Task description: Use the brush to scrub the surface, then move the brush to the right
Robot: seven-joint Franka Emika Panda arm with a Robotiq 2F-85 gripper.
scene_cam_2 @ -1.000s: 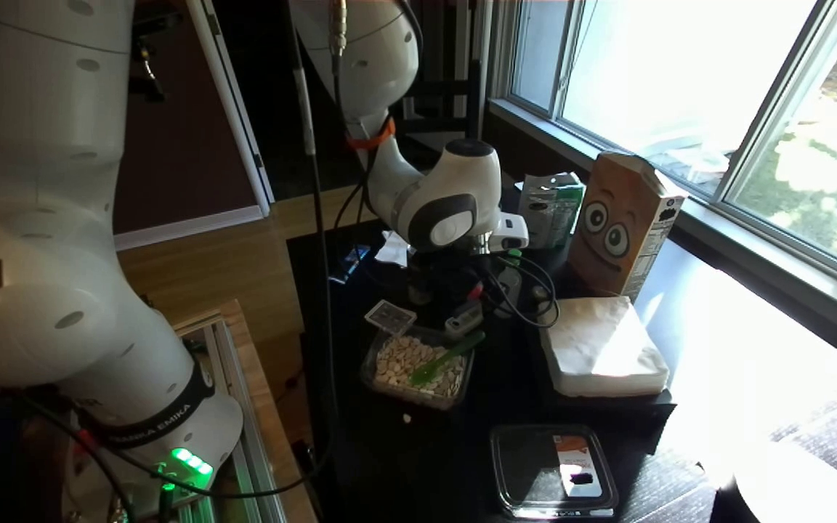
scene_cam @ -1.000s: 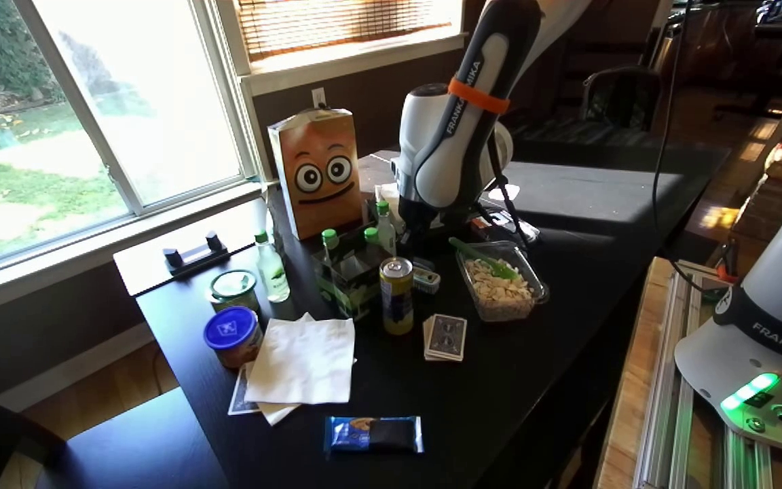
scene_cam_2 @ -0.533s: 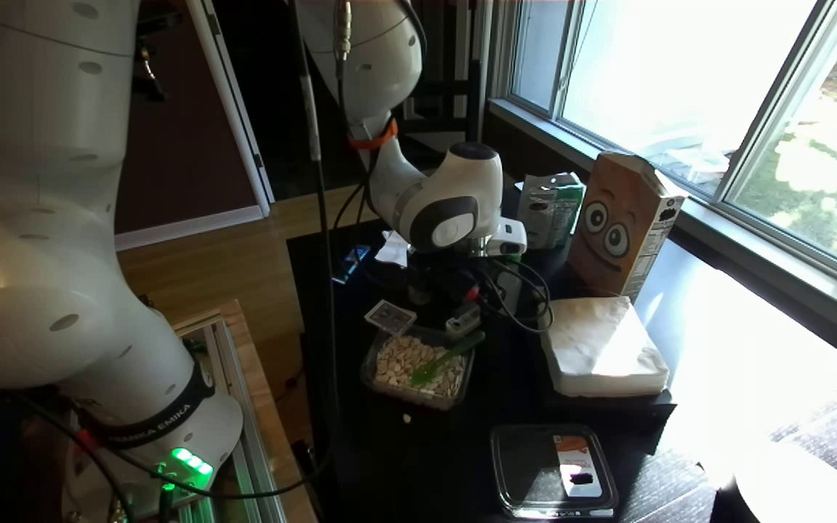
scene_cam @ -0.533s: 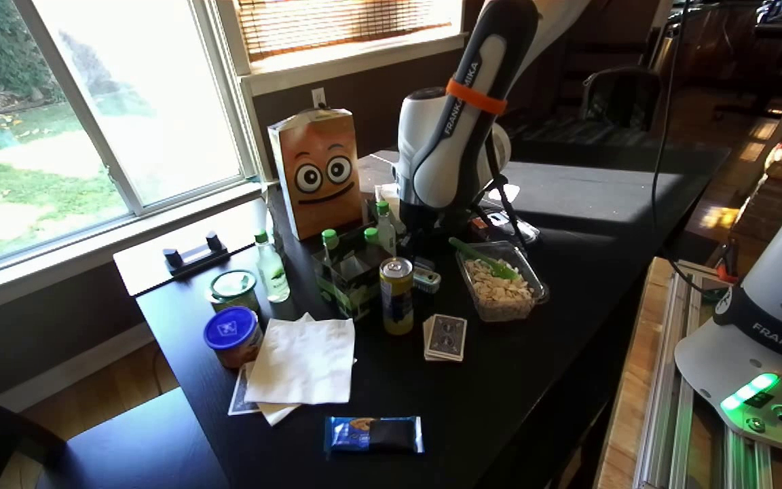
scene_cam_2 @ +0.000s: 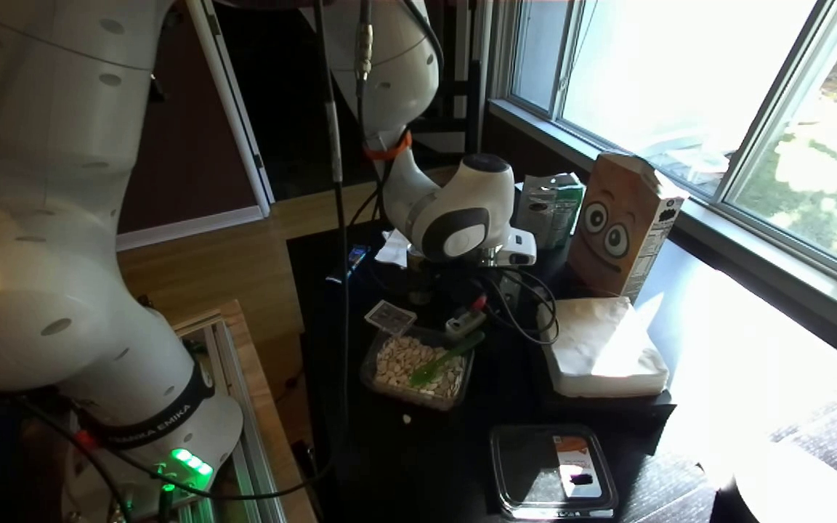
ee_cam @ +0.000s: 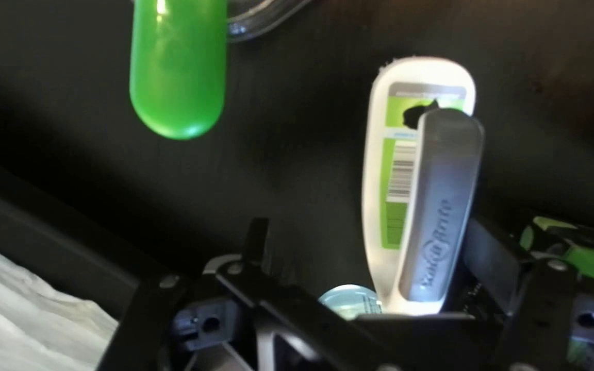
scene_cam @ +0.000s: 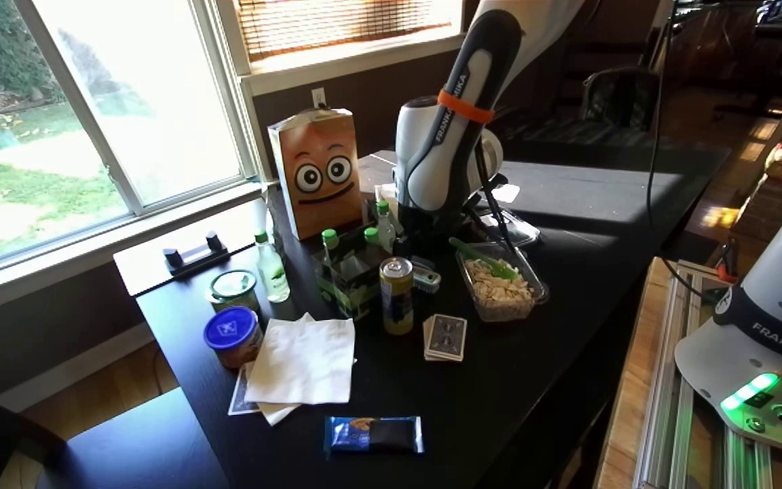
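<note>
in an exterior view a bare strip of the black tabletop (scene_cam: 479, 390) runs along the edge facing the robot's base (scene_cam: 771, 367), past the deck of cards (scene_cam: 448, 337). a blue packet (scene_cam: 374, 435) lies near a corner at the end of that edge. the edge by the window (scene_cam: 153, 115) is tighter, with a box with a face (scene_cam: 316, 173) standing near it. in the wrist view a bare gap parts the brush (ee_cam: 444, 206) from the handle of the green spoon (ee_cam: 178, 67).

the clear tub (scene_cam: 535, 280), near the robot-side edge, holds pale seeds (scene_cam: 499, 291) and the spoon, whose handle pokes over the rim. the carrier (scene_cam: 357, 305) holds green-capped bottles (scene_cam: 330, 239). the brush lies on the tabletop between tub and carrier. the gripper (ee_cam: 369, 237) is spread wide, the brush between its fingers in the wrist view and closer to the finger by the carrier; whether those two touch i cannot tell.

compared with a second ago, the arm (scene_cam: 432, 180) sits a little lower in both exterior views, while brush, tub, cards and packet lie where they did.
</note>
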